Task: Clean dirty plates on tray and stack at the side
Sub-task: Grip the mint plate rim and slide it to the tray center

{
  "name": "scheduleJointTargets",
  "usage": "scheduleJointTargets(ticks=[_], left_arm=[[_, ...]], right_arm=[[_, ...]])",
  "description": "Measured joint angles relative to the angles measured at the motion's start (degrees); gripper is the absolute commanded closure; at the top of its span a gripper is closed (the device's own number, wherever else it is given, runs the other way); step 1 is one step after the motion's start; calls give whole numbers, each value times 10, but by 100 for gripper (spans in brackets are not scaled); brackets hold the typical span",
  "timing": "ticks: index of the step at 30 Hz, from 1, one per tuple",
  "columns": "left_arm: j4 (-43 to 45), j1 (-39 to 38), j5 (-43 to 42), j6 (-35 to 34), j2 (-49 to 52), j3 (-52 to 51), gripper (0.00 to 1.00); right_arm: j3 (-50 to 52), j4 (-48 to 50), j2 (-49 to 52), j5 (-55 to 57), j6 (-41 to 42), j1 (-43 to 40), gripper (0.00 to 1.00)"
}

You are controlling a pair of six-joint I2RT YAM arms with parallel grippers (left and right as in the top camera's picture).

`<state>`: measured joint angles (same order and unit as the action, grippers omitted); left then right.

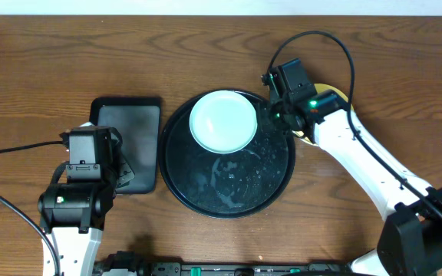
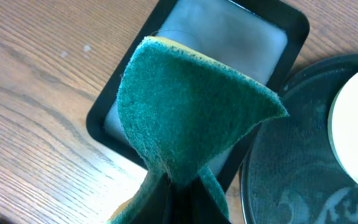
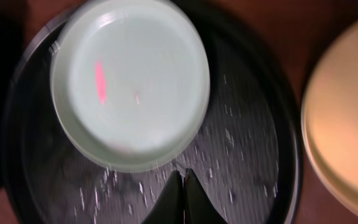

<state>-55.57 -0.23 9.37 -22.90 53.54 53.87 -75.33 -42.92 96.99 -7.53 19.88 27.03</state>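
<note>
One pale aqua-mint plate (image 1: 222, 121) lies in the far part of the round black tray (image 1: 229, 201), whose floor is wet with suds. The plate also shows in the right wrist view (image 3: 129, 81). My right gripper (image 1: 266, 117) is shut and empty (image 3: 183, 177), well above the tray floor just off the plate's right rim. The pale yellow plate (image 1: 331, 91) lies on the table right of the tray, mostly under my right arm; it also shows in the right wrist view (image 3: 347, 124). My left gripper (image 1: 121, 170) is shut on a green sponge (image 2: 185, 118).
A smaller black rectangular tray (image 1: 129, 123) lies left of the round tray; the sponge hangs over its near end (image 2: 229, 31). Cables trail at the left and over the right arm. The round tray's rim (image 2: 250, 168) is close on the sponge's right.
</note>
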Motion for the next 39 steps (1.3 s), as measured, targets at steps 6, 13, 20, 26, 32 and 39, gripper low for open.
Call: scheduleJointTargets(ticks=[6, 13, 20, 26, 32, 39], left_arm=[[0, 0, 0, 0, 0, 0, 92], [0, 0, 0, 0, 1, 0, 92], [0, 0, 0, 0, 16, 0, 92], [0, 0, 0, 0, 24, 0, 92], [1, 0, 0, 0, 24, 0, 92], [0, 0, 0, 0, 24, 0, 92]], right_arm=[[15, 23, 30, 6, 4, 0, 57], [30, 137, 72, 11, 5, 0, 57], [30, 202, 129, 49, 5, 2, 64], [31, 229, 188, 59, 5, 2, 78], [31, 252, 186, 58, 5, 2, 83], [31, 253, 176, 56, 5, 2, 99]])
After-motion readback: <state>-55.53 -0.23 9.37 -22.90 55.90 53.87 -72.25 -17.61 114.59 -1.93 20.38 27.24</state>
